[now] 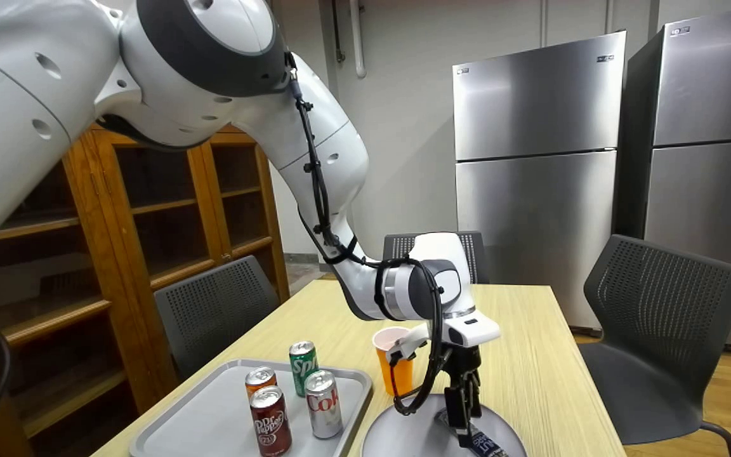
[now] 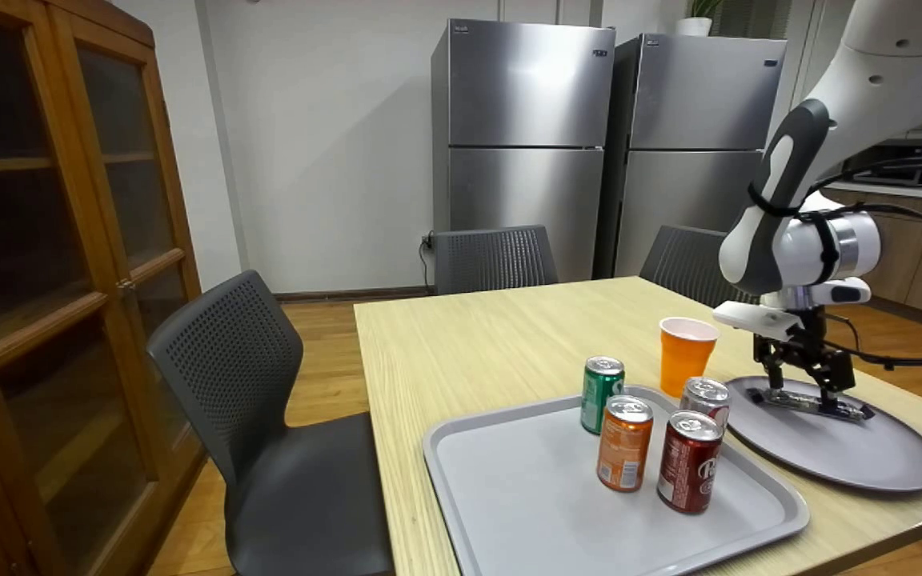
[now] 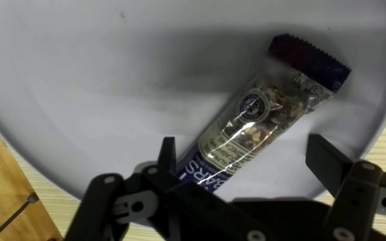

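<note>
A wrapped nut bar [image 3: 246, 130], clear in the middle with dark blue ends, lies slantwise on a round grey plate [image 3: 79, 83]. My gripper [image 3: 241, 149] points down over the plate with its jaws wide apart, the bar running between them. The left finger [image 3: 168, 152] in the wrist view is right at the bar's blue edge; whether it touches I cannot tell. The right finger [image 3: 327, 160] stands well clear of the bar. The bar's near end is hidden behind the gripper. In both exterior views the gripper [image 2: 801, 392] is low, close to the plate [image 2: 893, 456].
Beside the plate stands an orange cup [image 2: 687, 356]. A grey tray [image 2: 509, 480] carries several soda cans: green [image 2: 602, 396], orange [image 2: 626, 444], dark red [image 2: 691, 464] and silver [image 1: 323, 406]. Chairs surround the table [image 2: 445, 352]. Black cable [image 1: 432, 355] loops beside the wrist.
</note>
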You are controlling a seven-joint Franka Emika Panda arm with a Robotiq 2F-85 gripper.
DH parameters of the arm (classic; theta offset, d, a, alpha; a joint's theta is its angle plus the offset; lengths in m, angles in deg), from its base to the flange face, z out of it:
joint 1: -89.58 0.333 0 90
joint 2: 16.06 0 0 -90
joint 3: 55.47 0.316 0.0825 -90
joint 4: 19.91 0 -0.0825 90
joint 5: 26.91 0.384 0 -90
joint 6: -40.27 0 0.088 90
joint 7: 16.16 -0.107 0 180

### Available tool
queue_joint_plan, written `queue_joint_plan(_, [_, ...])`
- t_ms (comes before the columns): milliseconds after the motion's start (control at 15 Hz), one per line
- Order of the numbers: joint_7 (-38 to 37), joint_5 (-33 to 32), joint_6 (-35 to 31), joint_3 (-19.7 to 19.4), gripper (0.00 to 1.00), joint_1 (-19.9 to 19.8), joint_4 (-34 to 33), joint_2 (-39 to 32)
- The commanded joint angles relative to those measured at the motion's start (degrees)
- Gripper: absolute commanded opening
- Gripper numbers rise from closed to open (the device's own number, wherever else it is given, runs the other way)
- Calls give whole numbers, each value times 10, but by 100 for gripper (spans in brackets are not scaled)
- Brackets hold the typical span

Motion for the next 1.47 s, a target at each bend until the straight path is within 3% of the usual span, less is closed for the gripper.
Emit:
queue_joint_plan(0, [4, 12, 4, -4, 100, 5, -4, -2])
queue_joint_plan(67, [4, 13, 4, -3, 75, 4, -4, -2])
queue_joint_plan(200, [4, 12, 4, -3, 66, 5, -4, -1])
queue_joint_plan(667, [7, 13, 3, -3, 12, 4, 0, 5])
queue_joint_plan(800, [12, 8, 0, -6, 5, 6, 8, 18])
queue_joint_plan(1400, [81, -6, -2, -11, 7, 1, 13, 68])
